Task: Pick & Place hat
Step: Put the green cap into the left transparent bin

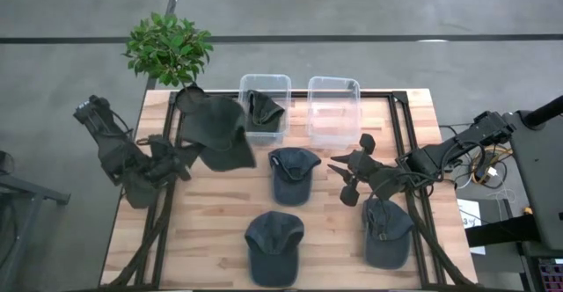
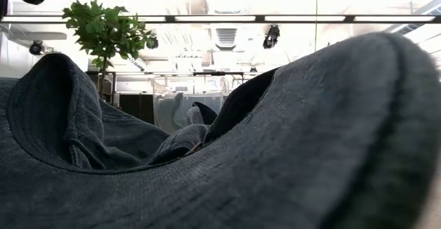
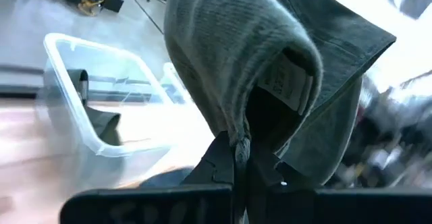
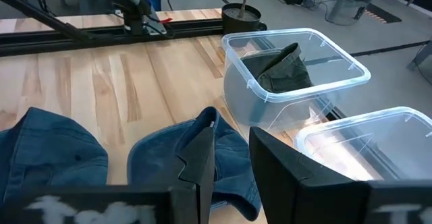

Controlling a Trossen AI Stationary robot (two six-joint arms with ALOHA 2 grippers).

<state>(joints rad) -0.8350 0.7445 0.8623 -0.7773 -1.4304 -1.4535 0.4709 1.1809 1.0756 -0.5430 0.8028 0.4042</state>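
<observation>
My left gripper (image 1: 193,151) is shut on a dark green cap (image 1: 215,132), which hangs in the air at the table's far left, just left of the left clear bin (image 1: 264,125). That bin has another dark cap (image 1: 264,107) lying in it. The right clear bin (image 1: 332,109) shows nothing inside. Three blue caps lie flat on the wood (image 1: 293,174) (image 1: 274,246) (image 1: 387,230). My right gripper (image 1: 348,174) is open and hovers right of the middle blue cap (image 4: 169,163), touching nothing. My left gripper pinches the green cap's rim edge (image 3: 237,137) between its two fingers (image 3: 219,163), at the cap's opening, near the inner band with its label (image 3: 290,82). The cap is lifted clear of the table, with its crown (image 3: 229,42) standing beyond the fingertips.
A potted plant (image 1: 169,47) stands at the far left corner, close behind the held cap. Black frame rails run along the left (image 1: 158,230) and right (image 1: 413,151) sides of the table. In the low view the near blue cap (image 2: 275,153) fills the foreground.
</observation>
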